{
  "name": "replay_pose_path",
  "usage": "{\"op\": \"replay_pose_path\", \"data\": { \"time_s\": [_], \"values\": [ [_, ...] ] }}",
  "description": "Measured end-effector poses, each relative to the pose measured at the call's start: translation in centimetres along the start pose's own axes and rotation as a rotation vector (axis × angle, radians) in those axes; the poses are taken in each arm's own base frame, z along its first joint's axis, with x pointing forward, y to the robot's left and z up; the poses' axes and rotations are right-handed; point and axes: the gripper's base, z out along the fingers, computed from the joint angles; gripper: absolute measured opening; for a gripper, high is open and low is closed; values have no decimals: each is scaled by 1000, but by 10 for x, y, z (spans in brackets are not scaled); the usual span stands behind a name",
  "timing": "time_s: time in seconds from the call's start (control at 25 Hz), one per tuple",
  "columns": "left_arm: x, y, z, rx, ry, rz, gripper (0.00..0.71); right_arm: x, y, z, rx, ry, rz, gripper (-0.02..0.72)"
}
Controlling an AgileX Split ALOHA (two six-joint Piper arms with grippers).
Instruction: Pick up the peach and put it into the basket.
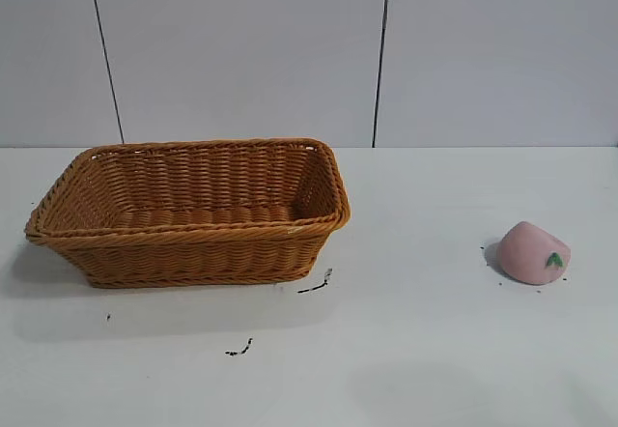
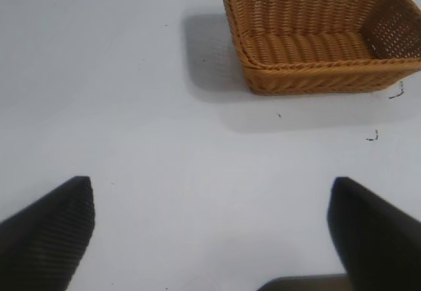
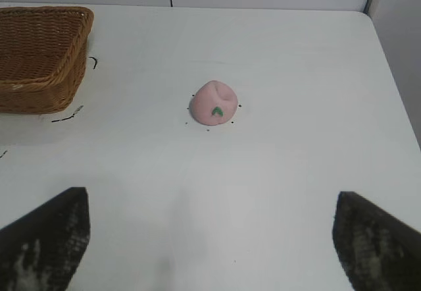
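Both grippers, left gripper (image 2: pixel 210 228) and right gripper (image 3: pixel 210 235), hang spread wide; you haven't reached yet—lower the right over the small pink rounded toy peach (image 3: pixel 213 103), well apart from the orange-brown woven wicker basket (image 1: pixel 193 248).

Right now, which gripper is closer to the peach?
Right. The right gripper hangs open with the peach on the table just ahead of it. The left gripper, also open, faces the basket; its camera shows no peach.

No readable text, labels, brands or numbers anywhere; only small black scribble marks (image 1: pixel 316 283) on the table (image 1: pixel 435 350), lower centre of the frame, illegible.
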Motion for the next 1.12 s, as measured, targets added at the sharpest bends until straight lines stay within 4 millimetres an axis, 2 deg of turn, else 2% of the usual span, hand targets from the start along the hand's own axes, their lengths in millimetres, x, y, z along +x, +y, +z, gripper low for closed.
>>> {"op": "replay_pose_path", "data": {
  "time_s": [0.32, 0.44, 0.56, 0.72, 0.84, 1.0, 1.12],
  "values": [
    [0, 0, 0, 0, 0, 0, 693, -2, 0, 0, 5, 3, -3, 696],
    [0, 0, 0, 0, 0, 0, 693, -17, -1, 0, 5, 25, -3, 696],
    [0, 0, 0, 0, 0, 0, 693, -48, -1, 7, 4, 73, -3, 696],
    [0, 0, 0, 0, 0, 0, 693, -92, -3, 35, 3, 173, -2, 696],
    [0, 0, 0, 0, 0, 0, 693, -119, -4, 68, 1, 267, -1, 696],
    [0, 0, 0, 0, 0, 0, 693, -144, -5, 126, -2, 421, 0, 696],
    [0, 0, 0, 0, 0, 0, 693, -152, -5, 177, -9, 544, -12, 696]
  ]
}}
